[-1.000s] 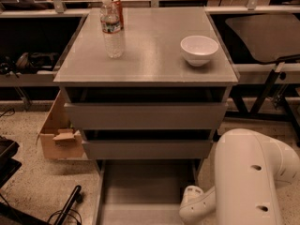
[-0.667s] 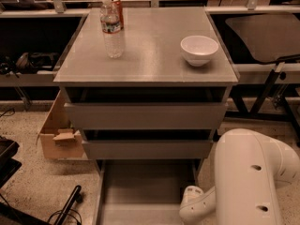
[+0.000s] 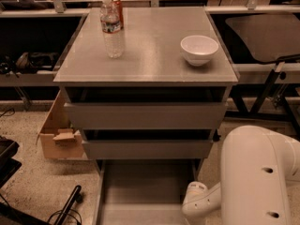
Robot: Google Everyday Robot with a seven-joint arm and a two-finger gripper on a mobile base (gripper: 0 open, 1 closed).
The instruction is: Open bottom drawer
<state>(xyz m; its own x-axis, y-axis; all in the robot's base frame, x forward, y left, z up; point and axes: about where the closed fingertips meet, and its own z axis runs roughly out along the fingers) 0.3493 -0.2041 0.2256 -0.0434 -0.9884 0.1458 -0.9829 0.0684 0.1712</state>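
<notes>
The grey cabinet (image 3: pixel 145 69) has three drawers. The bottom drawer (image 3: pixel 145 191) stands pulled far out toward me, and its plain grey flat inside shows. Its front panel is cut off by the lower edge of the view. The mid-sized drawer front (image 3: pixel 147 149) and the tallest drawer front (image 3: pixel 145 115) sit above it, each with a dark gap over it. My white arm (image 3: pixel 258 177) fills the lower right, with its wrist (image 3: pixel 197 201) beside the drawer's right side. My gripper is out of view below the frame edge.
On the cabinet top stand a water bottle (image 3: pixel 112 32), a red can (image 3: pixel 118 6) behind it and a white bowl (image 3: pixel 199 49). A cardboard box (image 3: pixel 58 137) sits on the floor at the left. A black tabletop (image 3: pixel 262 34) on metal legs is at the right.
</notes>
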